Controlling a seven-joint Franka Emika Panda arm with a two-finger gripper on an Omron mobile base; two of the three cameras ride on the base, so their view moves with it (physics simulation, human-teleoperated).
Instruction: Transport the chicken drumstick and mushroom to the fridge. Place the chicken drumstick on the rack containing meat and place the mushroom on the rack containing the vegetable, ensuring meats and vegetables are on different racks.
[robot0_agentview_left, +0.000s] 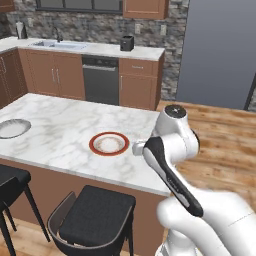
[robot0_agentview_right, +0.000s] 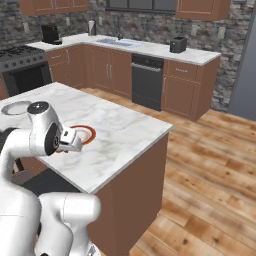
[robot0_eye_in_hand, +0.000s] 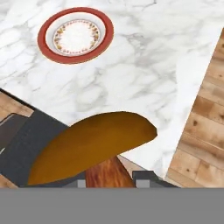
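The hand view has the orange-brown mushroom close up, cap above and stem below, with my gripper (robot0_eye_in_hand: 113, 180) shut on it above the island's front edge. My hand (robot0_agentview_left: 138, 147) hangs beside a red-rimmed plate (robot0_agentview_left: 93, 146) on the marble island (robot0_agentview_left: 60, 125); nothing lies on this plate (robot0_eye_in_hand: 43, 41). The grey fridge (robot0_agentview_left: 220, 50) stands at the back right with its door shut, so its racks are hidden. The same fridge (robot0_agentview_right: 246, 75) shows at the right edge of the right base view. The chicken drumstick is out of view.
Dark stools (robot0_agentview_left: 97, 210) stand along the island's near side. A grey dish (robot0_agentview_left: 12, 128) sits at the island's left end. Cabinets, a dishwasher (robot0_agentview_left: 101, 79) and a sink counter line the back wall. Open wooden floor (robot0_agentview_right: 210, 165) runs right of the island toward the fridge.
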